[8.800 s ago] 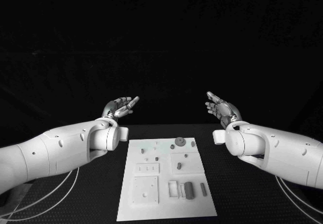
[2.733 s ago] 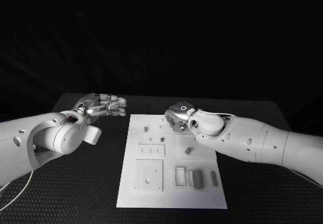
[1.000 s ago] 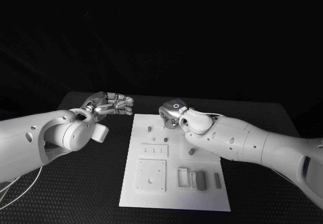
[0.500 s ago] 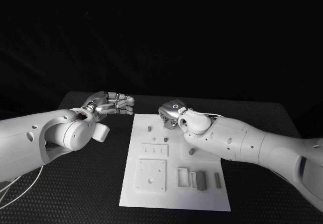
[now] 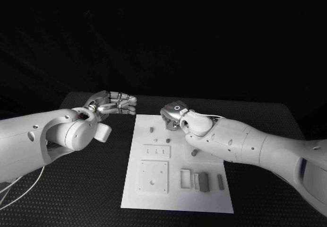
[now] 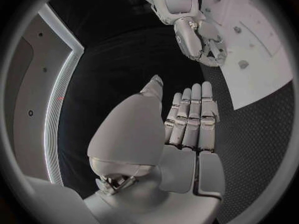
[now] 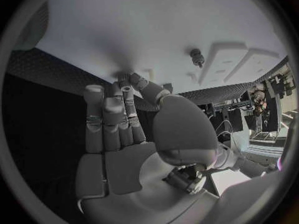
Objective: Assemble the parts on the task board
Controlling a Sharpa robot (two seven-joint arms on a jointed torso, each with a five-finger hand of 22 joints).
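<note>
The white task board [image 5: 177,201] lies in the middle of the black table. Small grey parts [image 5: 167,140] stand near its far half, another part [image 5: 194,152] lies beside my right forearm, and grey bars [image 5: 203,181] lie beside white frames near the front. My right hand [image 5: 174,116] reaches down at the board's far end, thumb and fingertips [image 7: 127,79] meeting at the board [image 7: 156,25]; whether a part is between them is hidden. A peg [image 7: 197,57] stands close by. My left hand [image 5: 112,101] hovers off the board's far left corner, fingers [image 6: 190,114] held together, holding nothing.
A square recessed plate [image 5: 153,176] and a small rectangular block [image 5: 157,151] occupy the board's left side. Black matting [image 5: 89,189] surrounds the board. My right forearm [image 5: 231,142] crosses the board's right edge. The left wrist view shows the right hand [image 6: 199,40] on the board [image 6: 261,20].
The left hand has moved slightly down and toward the board's far corner. The right hand has come down to the board's far end.
</note>
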